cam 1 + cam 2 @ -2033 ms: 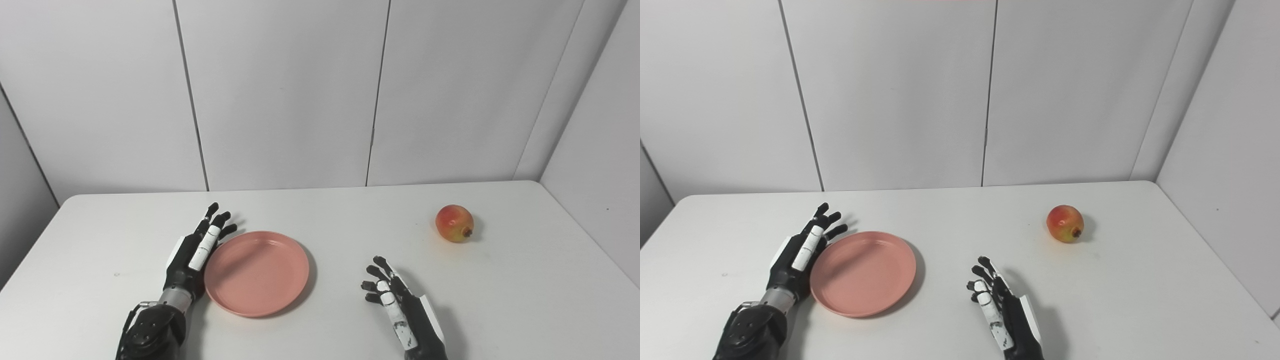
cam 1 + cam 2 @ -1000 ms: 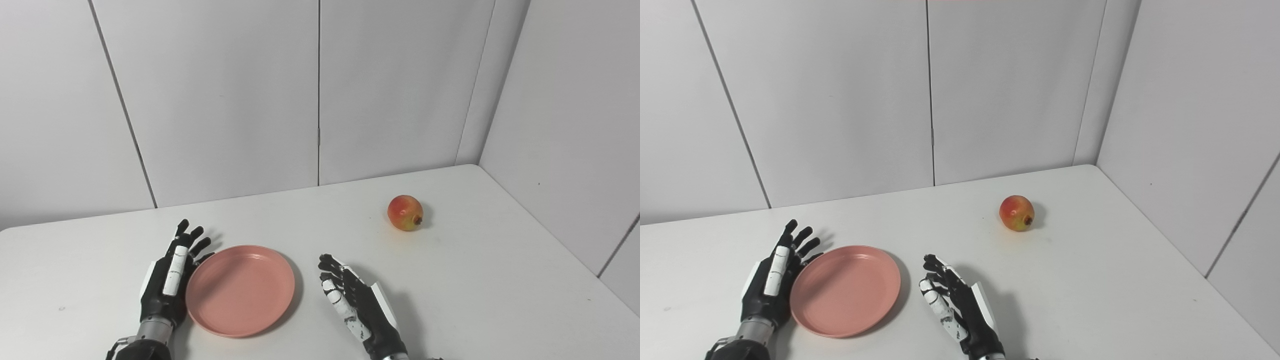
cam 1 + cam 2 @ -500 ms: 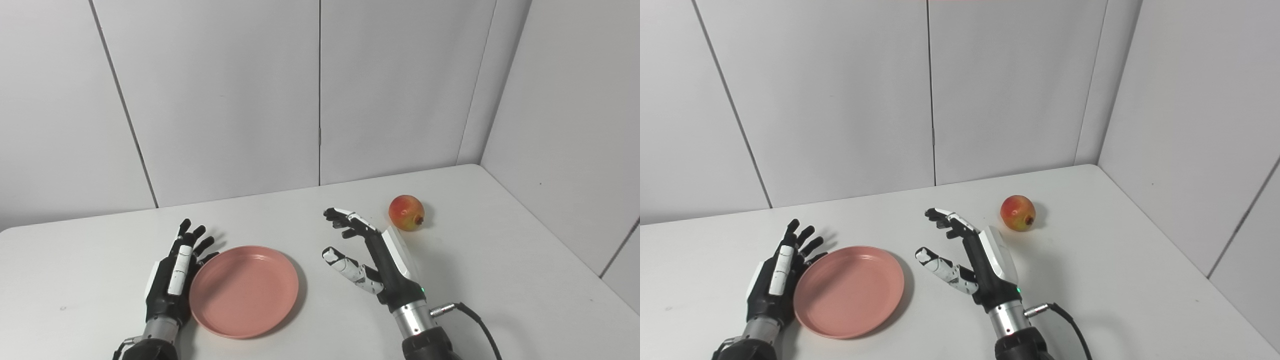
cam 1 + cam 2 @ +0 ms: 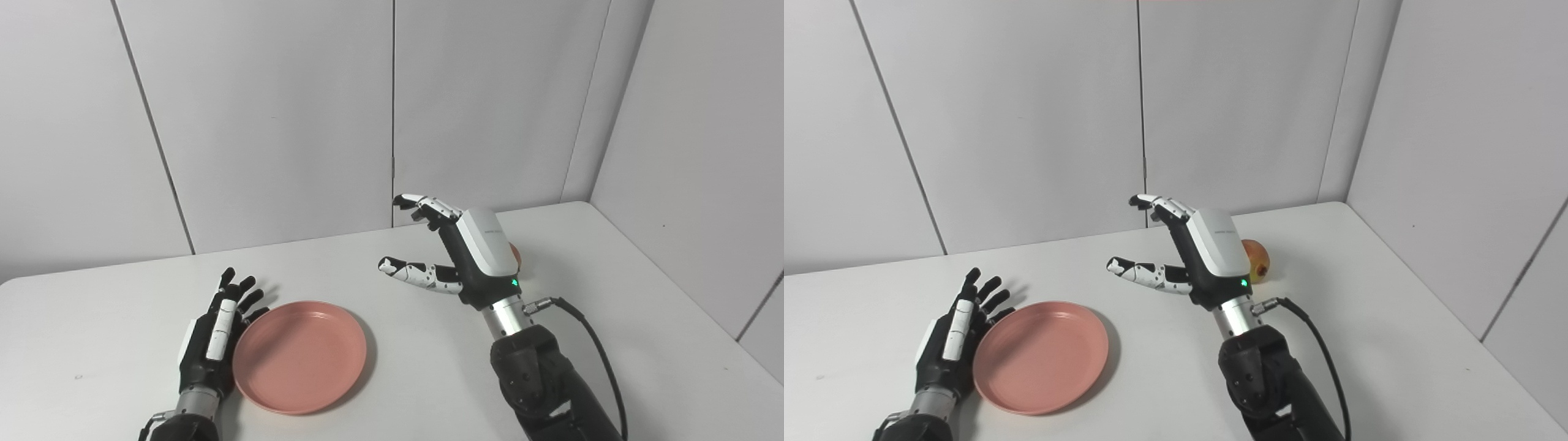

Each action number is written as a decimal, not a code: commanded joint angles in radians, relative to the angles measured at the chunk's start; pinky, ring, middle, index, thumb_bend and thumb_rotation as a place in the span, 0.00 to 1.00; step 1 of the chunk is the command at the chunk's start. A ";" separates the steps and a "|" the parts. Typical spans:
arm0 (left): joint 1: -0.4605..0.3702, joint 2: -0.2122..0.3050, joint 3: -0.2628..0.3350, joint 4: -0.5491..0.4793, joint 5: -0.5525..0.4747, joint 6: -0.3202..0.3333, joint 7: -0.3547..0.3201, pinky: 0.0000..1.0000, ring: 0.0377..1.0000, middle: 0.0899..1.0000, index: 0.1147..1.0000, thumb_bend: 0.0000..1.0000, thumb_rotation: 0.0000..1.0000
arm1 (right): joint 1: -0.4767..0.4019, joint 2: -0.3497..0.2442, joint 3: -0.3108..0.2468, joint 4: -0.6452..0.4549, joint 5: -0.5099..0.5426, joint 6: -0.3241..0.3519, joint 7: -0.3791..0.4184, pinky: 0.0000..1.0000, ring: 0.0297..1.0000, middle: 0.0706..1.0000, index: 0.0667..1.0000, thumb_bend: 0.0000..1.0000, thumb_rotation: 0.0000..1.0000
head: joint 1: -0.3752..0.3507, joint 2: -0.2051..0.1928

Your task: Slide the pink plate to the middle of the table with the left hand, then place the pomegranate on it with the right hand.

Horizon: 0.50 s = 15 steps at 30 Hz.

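The pink plate (image 4: 299, 354) lies flat on the white table (image 4: 612, 343), left of the middle. My left hand (image 4: 215, 334) rests open on the table with its fingers against the plate's left rim. My right hand (image 4: 456, 251) is open and raised above the table, fingers and thumb spread, to the left of the pomegranate. The red-yellow pomegranate (image 4: 1255, 260) sits at the back right, mostly hidden behind my right hand; only a sliver (image 4: 516, 255) shows in the left eye view.
White wall panels close off the table at the back and on the right. The table's right edge (image 4: 692, 300) runs diagonally toward the front. A black cable (image 4: 597, 349) hangs from my right wrist.
My right hand has lifted off the table and moved up and back toward the pomegranate, covering most of it. The left hand and the plate have stayed put.
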 commanded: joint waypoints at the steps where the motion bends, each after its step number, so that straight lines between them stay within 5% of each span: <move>1: 0.016 -0.007 -0.002 0.033 -0.006 0.001 0.004 0.76 0.87 0.91 1.00 0.83 0.78 | -0.067 -0.031 -0.005 0.012 -0.026 0.031 0.016 0.56 0.65 0.71 0.72 0.82 0.96 | 0.003 0.001; 5: 0.014 -0.009 -0.004 0.039 -0.005 0.002 0.004 0.75 0.87 0.90 1.00 0.83 0.78 | -0.112 -0.067 -0.013 0.066 -0.042 0.038 0.029 0.64 0.72 0.74 0.73 0.81 0.89 | 0.004 -0.003; 15: 0.012 -0.011 -0.006 0.047 -0.001 0.002 0.008 0.71 0.86 0.89 1.00 0.85 0.78 | -0.187 -0.137 0.008 0.235 -0.131 0.041 -0.017 0.66 0.71 0.71 0.68 0.84 0.85 | 0.009 -0.003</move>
